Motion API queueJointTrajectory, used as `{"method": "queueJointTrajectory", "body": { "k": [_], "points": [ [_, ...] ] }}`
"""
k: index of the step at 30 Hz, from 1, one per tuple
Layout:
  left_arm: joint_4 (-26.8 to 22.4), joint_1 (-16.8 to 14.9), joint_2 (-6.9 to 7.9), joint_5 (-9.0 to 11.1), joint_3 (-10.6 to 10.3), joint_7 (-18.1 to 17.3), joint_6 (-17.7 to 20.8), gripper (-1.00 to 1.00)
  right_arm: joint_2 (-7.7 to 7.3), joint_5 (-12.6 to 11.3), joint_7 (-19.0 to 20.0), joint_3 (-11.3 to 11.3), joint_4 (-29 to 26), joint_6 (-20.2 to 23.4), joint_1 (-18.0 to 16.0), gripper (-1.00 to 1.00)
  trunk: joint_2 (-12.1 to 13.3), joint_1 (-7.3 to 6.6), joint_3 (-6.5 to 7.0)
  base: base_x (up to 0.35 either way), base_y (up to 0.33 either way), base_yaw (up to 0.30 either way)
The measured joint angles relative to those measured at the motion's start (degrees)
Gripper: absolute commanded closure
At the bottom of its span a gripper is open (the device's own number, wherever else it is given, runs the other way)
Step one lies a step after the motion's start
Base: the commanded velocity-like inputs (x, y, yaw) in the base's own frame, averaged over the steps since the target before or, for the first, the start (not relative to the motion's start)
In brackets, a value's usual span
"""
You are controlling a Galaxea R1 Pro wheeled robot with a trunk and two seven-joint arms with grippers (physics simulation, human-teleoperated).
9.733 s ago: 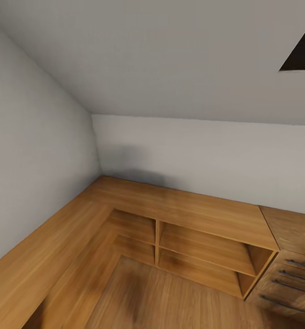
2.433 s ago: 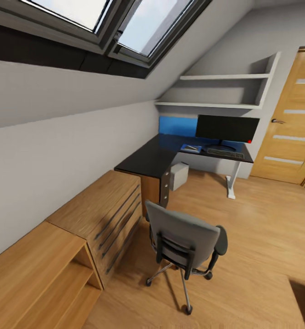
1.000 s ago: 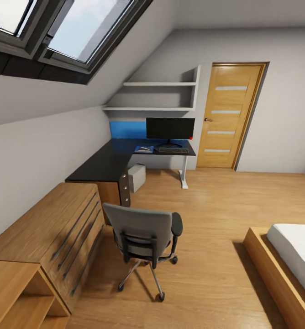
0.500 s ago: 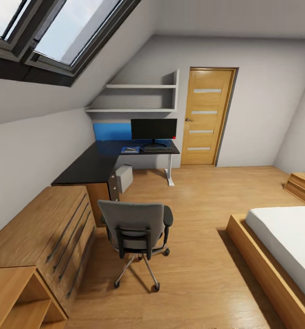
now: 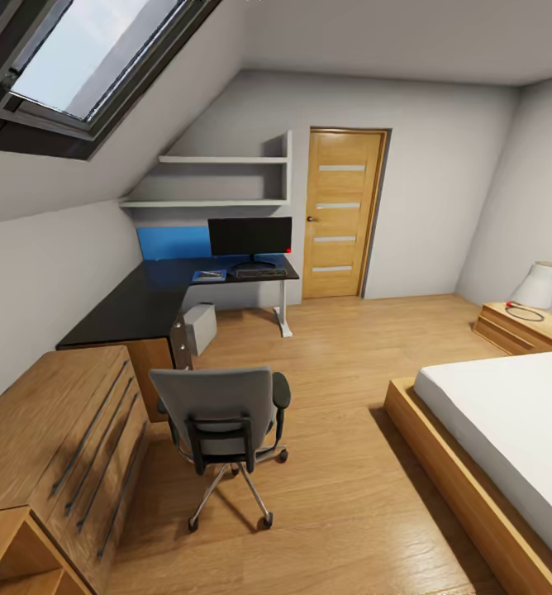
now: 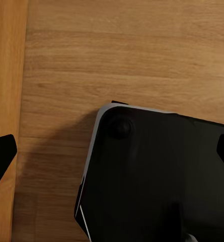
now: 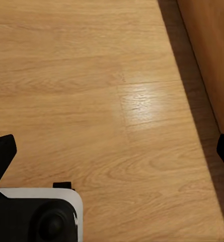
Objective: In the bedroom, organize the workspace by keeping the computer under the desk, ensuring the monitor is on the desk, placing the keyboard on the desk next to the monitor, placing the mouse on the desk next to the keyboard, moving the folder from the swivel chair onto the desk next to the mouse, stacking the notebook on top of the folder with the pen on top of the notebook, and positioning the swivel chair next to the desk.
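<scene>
The swivel chair (image 5: 222, 421) stands on the wooden floor (image 5: 350, 463) with its back to the camera, beside the light wooden dresser (image 5: 53, 446) and well apart from the far wing of the desk (image 5: 135, 302). On that wing the monitor (image 5: 249, 236) is upright, the keyboard (image 5: 260, 271) lies in front of it, and the blue notebook (image 5: 209, 274) lies just beside the keyboard with what looks like the pen on it (too small to be sure). The computer (image 5: 199, 328) sits under the desk.

The seat is hidden by the backrest, so the folder cannot be seen. It should be thin, light and a little floppy, best pinched at an overhanging edge. The chair rolls freely on castors; pushing the backrest or an armrest should steer it.

In each wrist view the gripper fingertips (image 6: 2, 151) (image 7: 2, 148) sit at opposite edges, spread wide and holding nothing
</scene>
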Motion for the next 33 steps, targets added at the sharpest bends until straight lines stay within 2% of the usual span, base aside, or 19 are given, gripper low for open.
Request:
{"method": "queueJointTrajectory", "body": {
  "k": [17,23,25,30,32,33],
  "points": [
    [0.0,0.0,0.07,0.1,0.0,0.0,0.1,-1.0,0.28,0.1,0.0,0.2,-0.2,0.3,0.0,-1.0,0.0,0.0,0.11,0.0,0.0,-0.011],
    [-1.0,0.0,0.05,0.1,0.1,0.2,0.1,-1.0,0.42,0.3,0.1,0.3,-2.2,0.3,0.0,-1.0,0.0,0.0,0.12,0.0,0.0,0.0],
    [-2.3,0.0,-0.01,0.1,0.1,0.3,0.2,-1.0,0.44,0.3,-0.1,0.3,-3.9,0.3,0.0,-1.0,0.0,0.0,0.12,0.0,0.0,0.0],
    [-9.3,0.0,-0.31,0.1,0.1,0.4,1.4,-1.0,0.55,0.2,-0.9,0.3,-11.6,1.4,0.0,-1.0,0.0,0.0,0.12,0.0,0.0,0.0],
    [-12.6,0.0,-0.44,0.1,0.1,0.4,2.8,-1.0,0.57,0.2,-1.1,0.2,-14.7,2.6,-0.1,-1.0,0.0,0.0,0.12,0.0,0.0,0.0],
    [-16.2,0.0,-0.54,0.1,0.0,0.6,5.2,-1.0,0.6,0.3,-1.4,0.3,-17.7,4.7,-0.2,-1.0,0.0,0.01,0.13,0.0,0.0,0.0]
  ]
}}
